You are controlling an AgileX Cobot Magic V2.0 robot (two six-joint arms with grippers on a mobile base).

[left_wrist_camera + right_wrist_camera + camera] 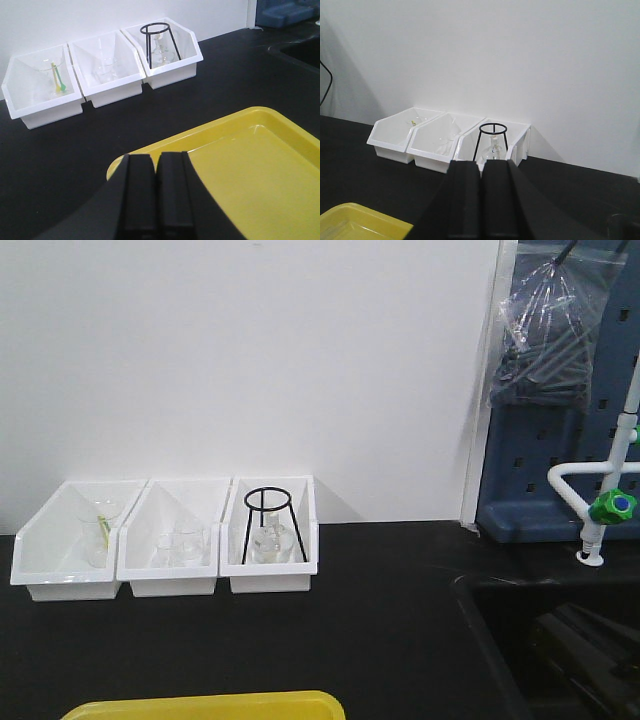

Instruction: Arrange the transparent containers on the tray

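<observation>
Clear glass containers sit inside three white bins at the back wall: a funnel-like glass (102, 525) in the left bin, small beakers (183, 543) in the middle bin, and a flask (268, 540) under a black wire tripod (270, 508) in the right bin. The yellow tray (210, 706) lies at the front edge and looks empty in the left wrist view (250, 165). My left gripper (156, 165) is shut over the tray's far left corner, holding nothing. My right gripper (481, 172) is shut, empty, and points at the bins (445, 137).
A sunken black sink (545, 640) takes up the right side of the black counter (380, 620). A white tap with a green knob (610, 505) stands behind it, in front of a blue pegboard (555, 440). A plastic bag (550, 310) hangs above.
</observation>
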